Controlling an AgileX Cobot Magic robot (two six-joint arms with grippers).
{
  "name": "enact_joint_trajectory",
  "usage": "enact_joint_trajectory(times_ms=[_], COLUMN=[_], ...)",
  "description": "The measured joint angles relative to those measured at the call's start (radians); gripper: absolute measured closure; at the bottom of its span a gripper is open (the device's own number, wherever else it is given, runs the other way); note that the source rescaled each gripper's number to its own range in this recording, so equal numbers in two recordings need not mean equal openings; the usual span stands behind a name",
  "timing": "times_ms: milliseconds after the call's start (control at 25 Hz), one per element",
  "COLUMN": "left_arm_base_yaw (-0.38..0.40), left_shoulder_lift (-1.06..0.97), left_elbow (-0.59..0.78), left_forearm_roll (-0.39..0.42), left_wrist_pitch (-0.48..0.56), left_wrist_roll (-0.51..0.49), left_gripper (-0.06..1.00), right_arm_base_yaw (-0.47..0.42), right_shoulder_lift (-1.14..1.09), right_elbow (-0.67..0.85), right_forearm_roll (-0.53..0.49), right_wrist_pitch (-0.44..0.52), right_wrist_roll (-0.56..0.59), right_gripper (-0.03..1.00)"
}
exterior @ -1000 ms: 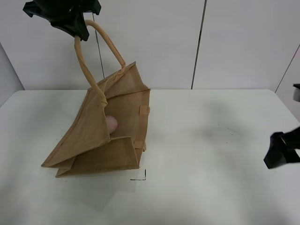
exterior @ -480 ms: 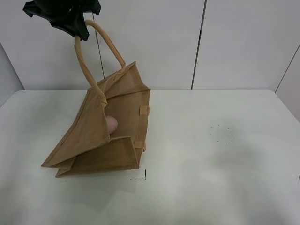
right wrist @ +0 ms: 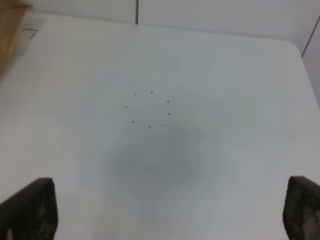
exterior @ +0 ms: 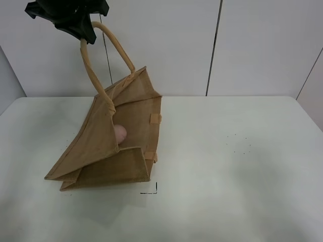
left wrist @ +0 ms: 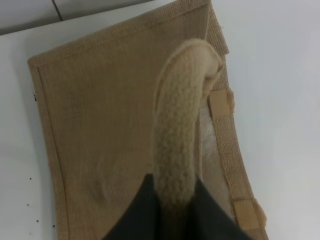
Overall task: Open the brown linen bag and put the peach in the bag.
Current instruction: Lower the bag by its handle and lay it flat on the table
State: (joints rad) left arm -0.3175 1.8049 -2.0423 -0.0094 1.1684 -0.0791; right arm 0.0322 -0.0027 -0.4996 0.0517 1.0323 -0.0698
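Here we find the left tool (exterior: 75, 22) raised high at the far left, clamped tight on the top of a thick rounded beige loop handle (exterior: 118, 50), which the wrist view shows pinched between its dark fingers (left wrist: 132, 220). That grip hoists one panel of the brown linen bag (exterior: 108, 151), a large coarse-woven tote with folding side gussets, so its mouth gapes toward the right while its base and lower panel rest on the white desk (exterior: 232, 166). The peach (exterior: 120, 132), a small round dull pink fruit, sits inside the bag, deep between the lifted panel and the lower one, so we judge the placing done. The right tool (right wrist: 165, 215) hangs over bare desk well to the right of the bag, its jaws spread wide with nothing between them; the high camera does not show it. We expect the weave to be light but floppy: it holds shape only where pulled, and the gussets would fold in once the handle drops. The rope-like handle is the sound place to hold, being thick and rough. The peach looks light and prone to roll, so any lowering should be slow, with the mouth tilted up.
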Motion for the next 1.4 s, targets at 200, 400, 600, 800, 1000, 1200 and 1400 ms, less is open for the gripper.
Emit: enact_joint_trajectory(times_ms=[200, 400, 600, 800, 1000, 1200, 1400], left_arm_base_yaw=[0.0, 0.0, 0.0, 0.0, 0.0, 0.0, 0.0], left_shoulder_lift=[0.008, 0.1, 0.217, 0.358, 0.428, 0.431, 0.431], left_elbow=[0.002, 0.025, 0.027, 0.027, 0.031, 0.031, 0.031], left_forearm_roll=[-0.019, -0.072, -0.117, -0.128, -0.128, -0.129, -0.067], left_wrist_pitch=[-0.002, -0.038, -0.052, -0.058, -0.071, -0.075, -0.072], left_wrist_roll=[0.0, 0.002, 0.007, 0.014, 0.049, 0.053, 0.06], left_gripper=[0.94, 0.94, 0.94, 0.94, 0.79, 0.18, 0.06], right_arm_base_yaw=[0.0, 0.0, 0.0, 0.0, 0.0, 0.0, 0.0], right_shoulder_lift=[0.0, 0.0, 0.0, 0.0, 0.0, 0.0, -0.002], right_elbow=[0.0, 0.0, 0.0, 0.0, 0.0, 0.0, 0.0], right_forearm_roll=[-0.001, -0.002, -0.002, -0.002, -0.002, -0.002, -0.002], right_wrist_pitch=[0.0, 0.0, 0.0, 0.0, 0.0, 0.0, 0.0], right_wrist_roll=[0.001, 0.001, 0.001, 0.002, 0.003, 0.003, 0.003], right_gripper=[-0.03, -0.03, -0.03, -0.03, -0.03, -0.03, -0.03])
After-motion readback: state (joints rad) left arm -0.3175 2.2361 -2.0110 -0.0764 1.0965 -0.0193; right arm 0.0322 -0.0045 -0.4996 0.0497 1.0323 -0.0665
